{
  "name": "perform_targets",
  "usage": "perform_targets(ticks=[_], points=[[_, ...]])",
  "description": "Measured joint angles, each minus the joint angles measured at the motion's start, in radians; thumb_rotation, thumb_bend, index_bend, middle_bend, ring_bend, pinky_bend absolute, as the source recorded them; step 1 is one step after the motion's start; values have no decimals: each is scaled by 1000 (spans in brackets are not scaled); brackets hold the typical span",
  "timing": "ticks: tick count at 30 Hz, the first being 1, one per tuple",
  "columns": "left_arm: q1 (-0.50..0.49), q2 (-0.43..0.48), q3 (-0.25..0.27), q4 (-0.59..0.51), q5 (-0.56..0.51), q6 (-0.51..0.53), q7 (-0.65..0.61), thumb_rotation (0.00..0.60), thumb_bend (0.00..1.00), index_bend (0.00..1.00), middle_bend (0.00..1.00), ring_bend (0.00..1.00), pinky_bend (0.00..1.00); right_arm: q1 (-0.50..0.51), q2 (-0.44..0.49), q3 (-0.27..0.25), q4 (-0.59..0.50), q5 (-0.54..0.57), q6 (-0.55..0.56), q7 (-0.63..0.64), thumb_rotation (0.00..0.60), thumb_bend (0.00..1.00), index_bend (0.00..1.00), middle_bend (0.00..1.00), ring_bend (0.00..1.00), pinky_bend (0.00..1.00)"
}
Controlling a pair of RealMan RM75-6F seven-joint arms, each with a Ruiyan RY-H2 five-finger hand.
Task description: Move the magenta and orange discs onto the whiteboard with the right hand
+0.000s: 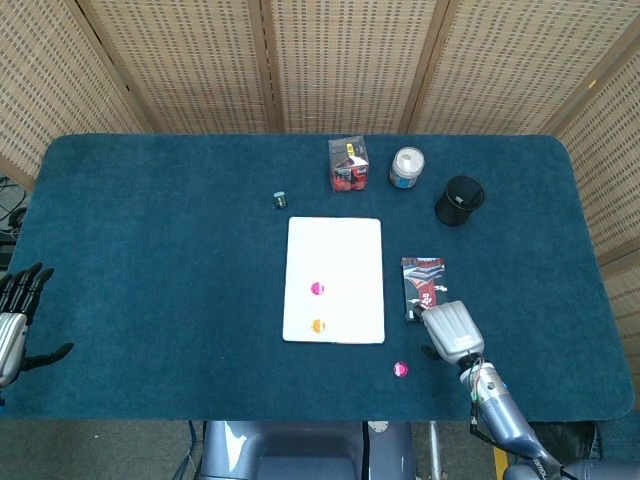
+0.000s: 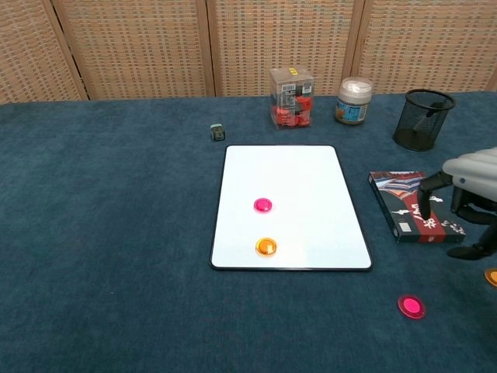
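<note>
A white whiteboard [image 1: 334, 280] lies flat in the middle of the blue tabletop [image 1: 150, 250]. Two discs rest on it: a magenta disc [image 1: 317, 288] near its middle and an orange disc [image 1: 317, 326] just below it, close to the board's near edge. Both lie well to the left of the right hand [image 1: 450, 331].

The right hand hovers over the near right part of the tabletop, above the near end of a dark red and black packet [image 1: 422, 283] that lies just right of the whiteboard. In the chest view the right hand shows at the right edge of the frame, its fingers [image 2: 429, 185] curled downward and apart, with nothing in them.

A second magenta disc [image 1: 400, 369] lies on the tabletop off the board, near its front right corner and just left of the right hand. In the chest view another orange disc [image 2: 491, 276] shows partly at the right edge, below the hand.

The left hand [image 1: 12, 310] hovers over the far left edge of the tabletop, fingers spread and empty.

Along the far side stand a clear box [image 1: 348, 164] of red pieces, a white jar [image 1: 406, 167] and a black mesh cup [image 1: 459, 200]. A small dark object [image 1: 280, 200] lies beyond the board's far left corner.
</note>
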Motion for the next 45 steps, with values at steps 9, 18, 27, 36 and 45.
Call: perform_targets(ticks=[9,18,27,36,45], points=[[-2,-3,-1,0,-4,-4,8,600,0,0,0,0,0,-62,-6,-15,122,-44,-48,130,600,260,416,902,951,1000],[-2,-3,0,-1,-5,-6,9,600,0,0,0,0,0,-92,-23,1,176,-61,-87,130,600,260,417,902,951,1000],[-2,-3,0,-2,-6,-6,11,600,0,0,0,0,0,-117,-22,4,191,-84,-103,127,600,261,417,902,951,1000],[-3,-3,0,-2,-8,-8,11,600,0,0,0,0,0,-127,-25,18,214,-73,-138,119,600,309,421,902,951,1000],[-3,-6,0,-3,-9,-9,17,600,0,0,0,0,0,-138,-19,29,222,-79,-158,122,600,311,421,902,951,1000]])
